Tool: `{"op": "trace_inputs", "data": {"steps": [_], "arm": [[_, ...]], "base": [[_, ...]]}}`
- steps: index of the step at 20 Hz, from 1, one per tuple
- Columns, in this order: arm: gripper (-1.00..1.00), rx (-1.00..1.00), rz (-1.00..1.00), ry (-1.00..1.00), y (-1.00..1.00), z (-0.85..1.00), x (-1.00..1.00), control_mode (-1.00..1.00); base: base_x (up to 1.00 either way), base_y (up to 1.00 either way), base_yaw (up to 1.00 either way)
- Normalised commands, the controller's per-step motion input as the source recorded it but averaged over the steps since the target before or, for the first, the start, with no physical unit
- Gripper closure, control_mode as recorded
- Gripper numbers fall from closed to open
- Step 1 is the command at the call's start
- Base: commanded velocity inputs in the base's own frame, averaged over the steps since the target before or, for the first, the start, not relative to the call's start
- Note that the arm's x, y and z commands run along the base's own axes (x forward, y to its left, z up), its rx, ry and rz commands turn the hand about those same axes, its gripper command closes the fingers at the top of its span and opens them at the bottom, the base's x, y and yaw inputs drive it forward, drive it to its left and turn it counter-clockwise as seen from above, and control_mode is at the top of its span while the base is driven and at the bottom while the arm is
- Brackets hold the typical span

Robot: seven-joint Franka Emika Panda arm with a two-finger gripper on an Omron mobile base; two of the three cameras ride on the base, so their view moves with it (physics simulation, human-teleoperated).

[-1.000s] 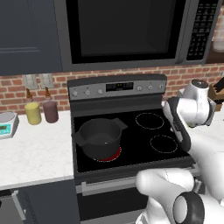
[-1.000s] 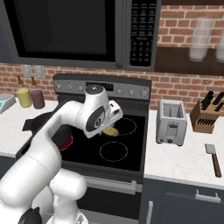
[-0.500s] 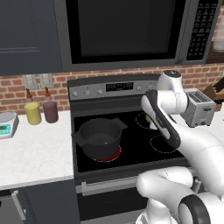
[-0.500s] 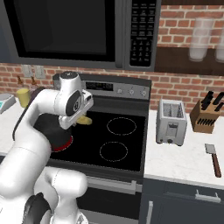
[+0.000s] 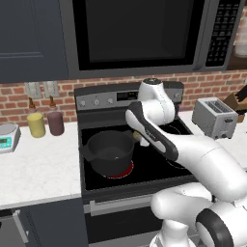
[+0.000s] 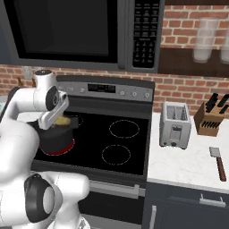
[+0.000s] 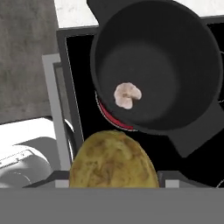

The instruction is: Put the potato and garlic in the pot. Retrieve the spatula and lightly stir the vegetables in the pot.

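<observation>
The black glass stove top (image 5: 159, 166) carries the dark pot (image 5: 110, 152) on its front left burner, which glows red under the pot's base. The white tabletop (image 5: 38, 166) left of the stove holds a small scale (image 5: 8, 137) at its far edge, with a yellow jar (image 5: 35, 124) and a dark reddish jar (image 5: 55, 123) standing just beside each other near the brick wall. The tabletop on the right (image 6: 192, 165) bears a toaster (image 6: 175, 125), a knife block (image 6: 212, 116) and the spatula (image 6: 218, 161), lying flat near the front edge.

White arm bent over from its base, forearm stretched forward, wrist angled downward, gripper (image 5: 138, 136) held aloft, jaws clamped on the potato (image 7: 113, 160)
</observation>
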Motion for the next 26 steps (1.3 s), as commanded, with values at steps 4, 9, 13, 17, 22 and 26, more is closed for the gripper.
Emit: {"op": "trace_inputs", "data": {"steps": [4, 9, 13, 17, 22, 26], "arm": [[1.00, 0.00, 0.07, 0.12, 0.68, -0.19, 0.20, -1.00], [1.00, 0.00, 0.01, 0.08, 0.33, -0.50, 0.73, -1.00], [1.00, 0.00, 0.00, 0.01, 0.28, -0.61, 0.71, -1.00], [1.00, 0.00, 0.01, 0.00, 0.41, -0.45, 0.30, -1.00], [1.00, 0.00, 0.02, 0.03, 0.38, -0.33, 0.12, -1.00], [1.00, 0.00, 0.00, 0.10, 0.04, -0.25, 0.14, -1.00]], "base": [[0.00, 0.00, 0.00], [0.00, 0.00, 0.00], [0.00, 0.00, 0.00], [0.00, 0.00, 0.00], [0.00, 0.00, 0.00], [0.00, 0.00, 0.00]]}}
